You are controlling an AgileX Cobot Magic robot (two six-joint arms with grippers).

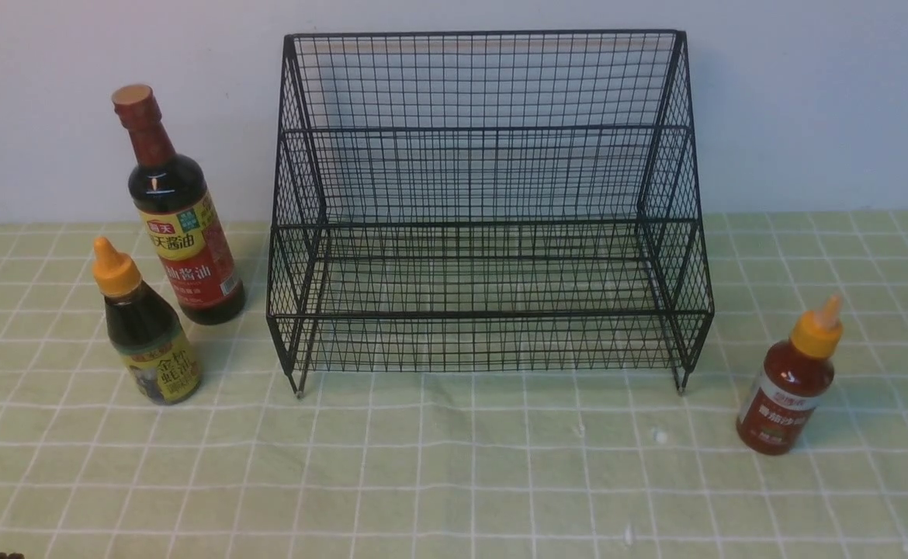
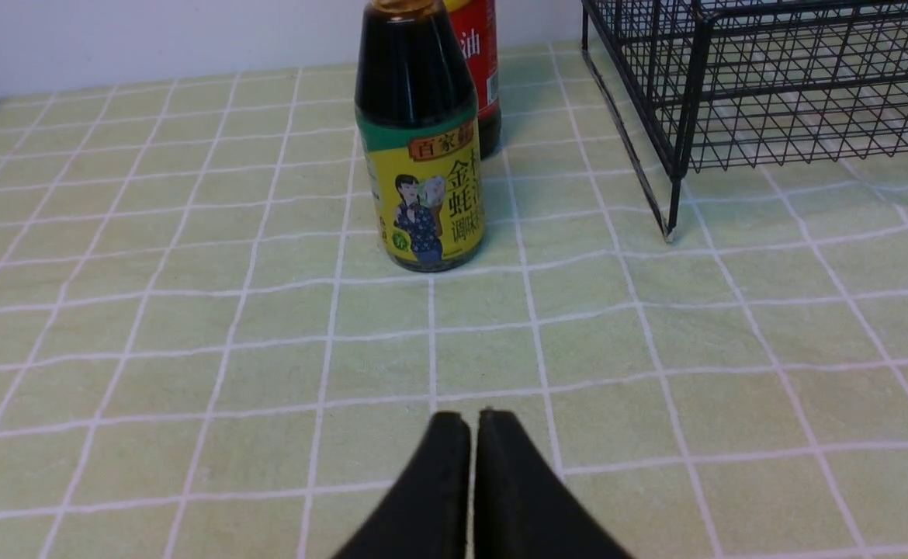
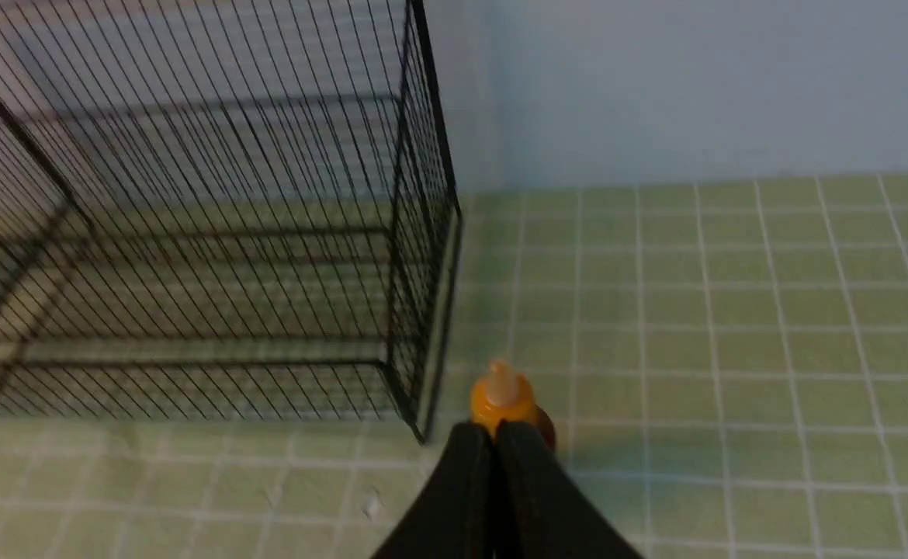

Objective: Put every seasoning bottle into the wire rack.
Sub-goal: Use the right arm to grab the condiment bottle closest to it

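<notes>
Rack (image 1: 486, 314) stands near the table's far edge in the front view, against the wall, with no bottle in it; the soy bottle (image 1: 190, 248) is upright beyond its left side, the oyster bottle (image 1: 155, 341) just beside that, nearer the table's left edge, and the red bottle (image 1: 784, 388) stands off the rack's near right corner. So the job looks to be at its start: first approach, nothing placed. In the left wrist view, the left gripper (image 2: 473, 423) has its fingers closed together with nothing between them, and the oyster bottle is well apart from the tips. That arm would need to spread its fingers and reach forward to a bottle's body. In the right wrist view, the right gripper (image 3: 500, 435) is closed too and seems to hold nothing; its tips overlap the red bottle in the picture, and contact cannot be told. Its next move likely calls for opening before lowering around that bottle, then lifting it over the rack's front rail.
</notes>
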